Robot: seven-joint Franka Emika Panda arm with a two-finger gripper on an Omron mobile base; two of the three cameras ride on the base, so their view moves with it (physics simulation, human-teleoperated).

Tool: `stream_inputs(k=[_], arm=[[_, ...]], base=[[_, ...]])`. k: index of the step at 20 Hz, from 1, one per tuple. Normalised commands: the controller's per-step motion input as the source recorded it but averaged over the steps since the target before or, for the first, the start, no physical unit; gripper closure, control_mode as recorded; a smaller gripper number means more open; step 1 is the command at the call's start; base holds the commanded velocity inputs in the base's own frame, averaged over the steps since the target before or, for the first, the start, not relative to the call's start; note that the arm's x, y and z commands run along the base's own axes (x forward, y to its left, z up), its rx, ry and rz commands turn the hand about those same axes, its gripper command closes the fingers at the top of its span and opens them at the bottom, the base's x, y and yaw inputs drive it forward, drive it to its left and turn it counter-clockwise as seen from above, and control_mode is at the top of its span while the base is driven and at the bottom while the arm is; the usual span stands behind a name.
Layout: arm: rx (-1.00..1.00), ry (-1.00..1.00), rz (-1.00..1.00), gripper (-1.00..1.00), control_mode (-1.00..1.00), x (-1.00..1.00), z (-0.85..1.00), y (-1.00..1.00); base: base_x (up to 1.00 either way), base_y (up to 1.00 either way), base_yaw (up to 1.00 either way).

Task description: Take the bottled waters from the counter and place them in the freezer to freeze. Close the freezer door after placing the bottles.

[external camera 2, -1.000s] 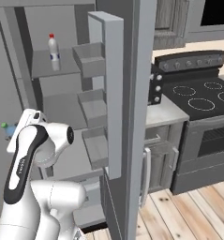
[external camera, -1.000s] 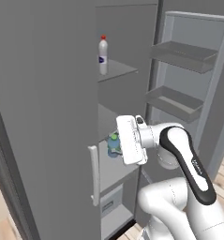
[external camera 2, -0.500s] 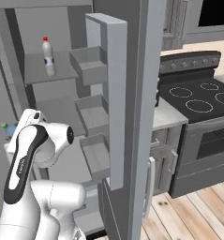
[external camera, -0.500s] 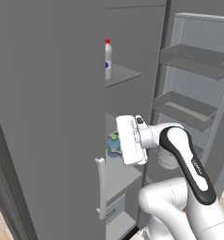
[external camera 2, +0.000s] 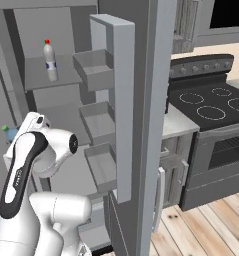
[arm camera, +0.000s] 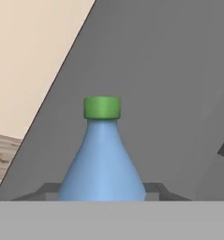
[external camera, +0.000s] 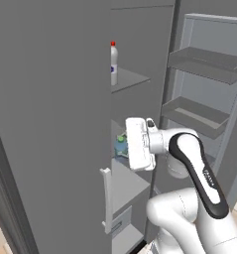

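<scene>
Looking from the left base view, the whole picture has slid sideways against the frame of a second ago, so the camera has moved, not the things. The freezer door now covers the left half of the view, a little more than before, with its pale handle low at its edge. The gripper sits at the same place relative to the arm as earlier, at the freezer opening, pinching the blue bottle, whose green cap just shows beside the white hand. The red-capped bottle stands upright on an upper shelf, half hidden by the door edge.

In the right base view, the scene has shifted too: the open plain door with its bins stands a little further left, and the stove shows at the right beside a strip of counter. The red-capped bottle stands upright on the upper shelf. The blue bottle peeks out at the left edge beside the arm.

In the hand view, the blue bottle with its green cap fills the centre, upright between the finger tips, which are pressed against its sides, with a grey surface behind it.
</scene>
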Motion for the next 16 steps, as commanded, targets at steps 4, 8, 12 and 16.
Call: stream_inputs(k=[4,8,12,16], arm=[[0.12,0.0,-0.22,1.0,-1.0,0.0,0.69,0.0],[0.18,0.0,-0.21,1.0,-1.0,0.0,0.81,-0.11],[0.29,0.0,-0.15,1.0,-1.0,-0.08,0.91,-0.48],[0.33,0.03,-0.09,1.0,-1.0,0.0,0.87,-0.53]], base=[[0.0,0.0,0.0],[0.0,0.0,0.0],[0.0,0.0,0.0],[0.0,0.0,0.0]])
